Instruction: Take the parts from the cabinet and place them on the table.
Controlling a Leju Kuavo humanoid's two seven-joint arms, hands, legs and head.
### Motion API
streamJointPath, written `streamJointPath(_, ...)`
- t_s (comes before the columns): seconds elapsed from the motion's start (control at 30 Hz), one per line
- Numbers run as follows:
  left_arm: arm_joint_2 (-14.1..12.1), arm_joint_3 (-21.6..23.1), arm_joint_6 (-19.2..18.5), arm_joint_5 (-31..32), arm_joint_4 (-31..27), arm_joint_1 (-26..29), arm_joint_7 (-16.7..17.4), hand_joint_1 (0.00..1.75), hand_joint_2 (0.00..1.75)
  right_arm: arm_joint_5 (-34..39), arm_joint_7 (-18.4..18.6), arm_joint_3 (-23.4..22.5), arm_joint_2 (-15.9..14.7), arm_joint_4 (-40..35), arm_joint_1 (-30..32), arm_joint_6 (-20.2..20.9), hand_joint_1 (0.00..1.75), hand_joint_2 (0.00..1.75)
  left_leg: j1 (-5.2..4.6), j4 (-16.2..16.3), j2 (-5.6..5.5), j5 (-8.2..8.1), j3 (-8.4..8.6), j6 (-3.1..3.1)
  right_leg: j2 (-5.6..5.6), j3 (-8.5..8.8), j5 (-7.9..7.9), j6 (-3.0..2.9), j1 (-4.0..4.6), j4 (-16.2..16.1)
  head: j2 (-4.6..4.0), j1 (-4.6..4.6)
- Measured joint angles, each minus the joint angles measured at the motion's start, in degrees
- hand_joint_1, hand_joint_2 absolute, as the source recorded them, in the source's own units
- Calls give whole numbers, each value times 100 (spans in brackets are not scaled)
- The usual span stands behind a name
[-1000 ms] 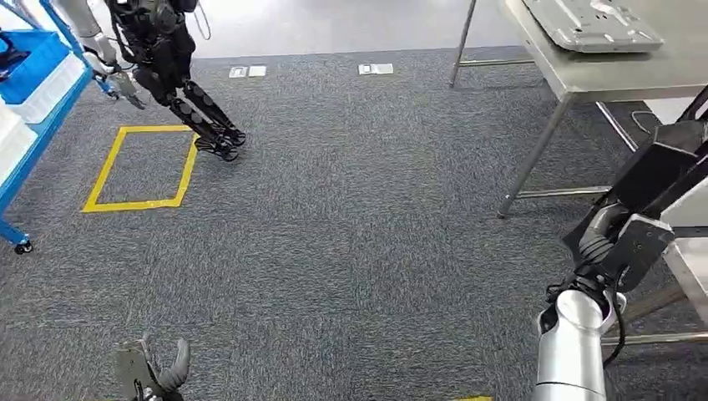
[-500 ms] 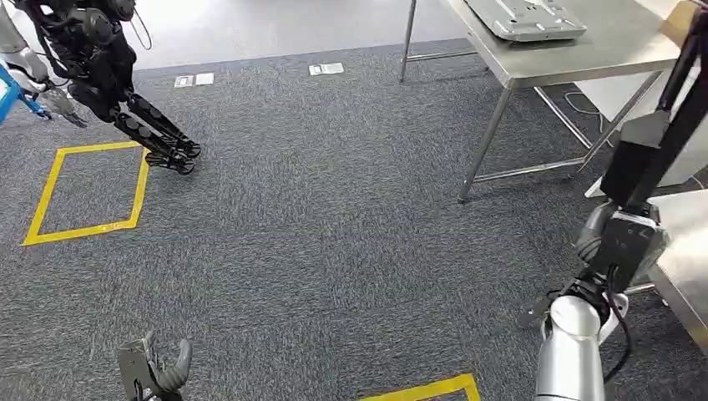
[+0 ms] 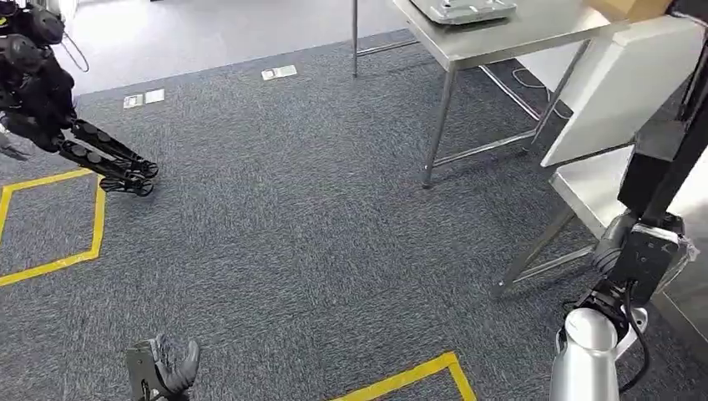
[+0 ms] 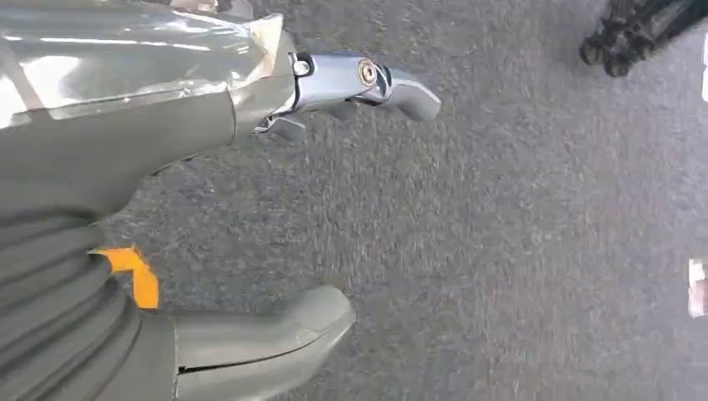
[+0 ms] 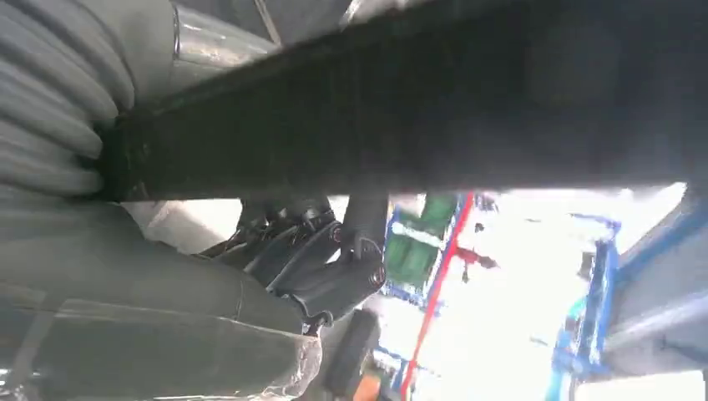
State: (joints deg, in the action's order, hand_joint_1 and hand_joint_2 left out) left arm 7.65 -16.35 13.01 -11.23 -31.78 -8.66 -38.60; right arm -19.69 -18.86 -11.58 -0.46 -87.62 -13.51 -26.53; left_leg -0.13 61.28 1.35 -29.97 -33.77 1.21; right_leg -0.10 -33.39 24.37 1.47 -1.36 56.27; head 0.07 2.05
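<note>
Low over grey carpet [image 3: 317,234] in the head view, the left hand [image 3: 163,368] hangs empty with fingers apart, a metal table [image 3: 501,33] carrying a grey part [image 3: 463,8] ahead; the left wrist view shows the same spread, while the right wrist view presents a black bar [image 5: 417,109] against the right hand [image 5: 100,276], grip unclear, no legible writing.

My left hand [image 3: 163,369] hangs low at my side, holding nothing, thumb [image 4: 259,338] and fingers [image 4: 367,83] apart. My right arm [image 3: 584,359] is bent upward at the elbow, forearm raised; my right hand [image 5: 321,267] grips a long dark part [image 5: 417,109] lying across its fingers.
</note>
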Motion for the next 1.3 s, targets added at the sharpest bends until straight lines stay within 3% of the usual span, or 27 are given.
streamJointPath(0.07,-7,0,-68,13,7,43,0,0,175,2,-4,0,11,-11,22,-2,175,175,23,966,-122,-464,-460,-38,120,-19,-14,-41,13,2,0,20)
streamJointPath(0.1,-7,0,-88,22,11,60,0,0,175,4,-13,-2,9,-13,52,0,175,175,26,1281,-126,-553,-632,-39,182,-27,-16,-41,22,3,0,26)
streamJointPath(0.13,-7,0,-108,37,11,72,0,0,175,15,-24,-9,7,-28,89,0,175,175,29,1351,-127,-511,-684,-32,244,-29,-19,-44,24,4,0,20)
streamJointPath(0.17,-9,0,-151,50,13,77,-2,0,175,35,-39,-15,2,-52,127,0,175,175,31,1144,-131,-319,-599,-14,314,-28,-27,-55,25,8,0,24)
streamJointPath(0.23,-24,0,-158,90,15,75,-9,0,175,53,-59,-22,0,-94,161,0,175,175,42,223,-243,201,-138,20,446,-18,-33,-46,22,14,0,26)
streamJointPath(0.27,-35,0,-155,118,15,74,-11,0,175,55,-61,-24,2,-103,167,0,175,175,61,-226,-461,374,96,49,500,-19,-41,-34,15,14,0,33)
streamJointPath(0.3,-46,0,-147,133,17,73,-11,0,175,61,-61,-31,0,-103,164,0,175,175,77,-375,-666,310,160,50,550,-54,-54,-6,67,34,0,24)
streamJointPath(0.37,-46,0,-136,181,17,71,-13,0,175,94,-53,-50,-2,-103,181,6,175,175,23,-359,-516,326,133,69,650,-100,-84,59,11,21,0,24)
streamJointPath(0.43,-37,-2,-129,208,17,62,-13,0,175,94,-51,-87,-4,-103,221,17,175,175,26,-417,-388,380,148,154,763,-142,-129,145,-2,-18,0,22)
streamJointPath(0.5,-46,-13,-129,225,17,61,-11,0,175,92,-15,-118,-15,-94,226,54,175,175,35,-475,-249,433,158,247,227,-360,127,101,25,401,0,-37)
streamJointPath(0.57,-50,-17,-131,232,17,80,-9,0,175,87,-9,-118,-11,-83,241,68,175,175,11,-474,-108,435,133,253,89,-792,532,64,17,1334,0,-57)
streamJointPath(0.63,-50,-20,-131,234,20,83,-7,0,175,87,24,-123,-7,-66,271,76,175,175,6,-471,31,438,108,255,77,-1038,687,108,14,1902,0,-68)
streamJointPath(0.67,-48,-20,-134,238,20,83,-7,0,175,87,35,-133,-7,-59,275,77,175,175,6,-470,95,437,107,255,70,-945,622,154,13,1759,0,-70)
streamJointPath(0.73,-42,-18,-136,284,20,80,-7,0,175,55,41,-155,-7,-59,271,76,175,175,6,-466,230,429,121,242,-49,-347,267,258,13,731,0,-74)
streamJointPath(0.77,-42,-9,-127,323,20,80,-7,0,175,31,46,-162,-9,-59,266,81,175,175,3,-458,281,420,130,226,-230,-42,128,274,21,212,0,-81)
streamJointPath(0.8,-42,-9,-118,361,13,80,-4,0,175,4,55,-162,-7,-59,257,98,175,175,-58,-437,326,394,123,189,-402,76,120,217,61,9,0,-94)
streamJointPath(0.83,-35,-7,-114,385,13,77,-4,0,175,-18,76,-164,-4,-61,266,122,175,175,-59,-430,376,389,120,155,-293,65,78,140,63,5,0,-72)
streamJointPath(0.93,-13,-7,-123,422,7,71,37,0,175,-61,120,-217,-2,-61,274,171,175,175,-45,-436,514,390,142,82,-128,25,45,56,71,5,0,-61)
streamJointPath(0.97,-13,-9,-129,428,-7,67,42,0,175,-70,129,-234,0,-61,280,181,175,175,-7,-379,404,326,116,25,-80,46,20,17,3,-17,0,-68)
streamJointPath(1.0,-13,-9,-129,437,-9,66,42,0,175,-74,133,-249,0,-68,278,186,175,175,9,-199,148,176,52,-9,-32,42,15,-7,2,-16,0,-28)
streamJointPath(1.03,-11,-9,-129,444,-9,82,46,0,175,-81,135,-258,2,-68,276,197,175,175,26,181,0,-66,-113,-34,8,38,3,-32,4,-15,0,-9)
streamJointPath(1.1,-9,-9,-129,472,-7,111,44,0,175,-103,137,-260,43,-68,285,216,175,175,34,1102,-100,-474,-556,-62,125,19,-7,-53,13,-11,0,9)
streamJointPath(1.13,-9,-9,-129,481,-7,122,44,0,175,-103,138,-262,57,-68,301,219,175,175,34,1333,-108,-505,-686,-62,186,15,-7,-52,18,-10,0,16)
streamJointPath(1.17,-9,-11,-129,481,-7,130,44,0,175,-105,138,-262,63,-68,313,221,175,175,34,1293,-120,-402,-684,-46,256,15,-8,-51,19,-9,0,13)
streamJointPath(1.23,-9,-13,-129,483,-7,132,44,0,175,-105,138,-265,72,-68,320,221,175,175,34,548,-185,82,-322,6,390,27,-11,-47,19,0,0,20)
streamJointPath(1.27,-9,-13,-129,483,-7,131,44,0,175,-105,138,-265,77,-70,320,221,175,175,34,42,-305,320,-62,44,447,37,-12,-44,19,1,0,22)
streamJointPath(1.3,-13,-13,-129,483,-7,130,42,0,175,-105,138,-265,83,-70,320,221,175,175,44,-324,-605,369,125,93,497,33,-18,-31,14,2,0,22)
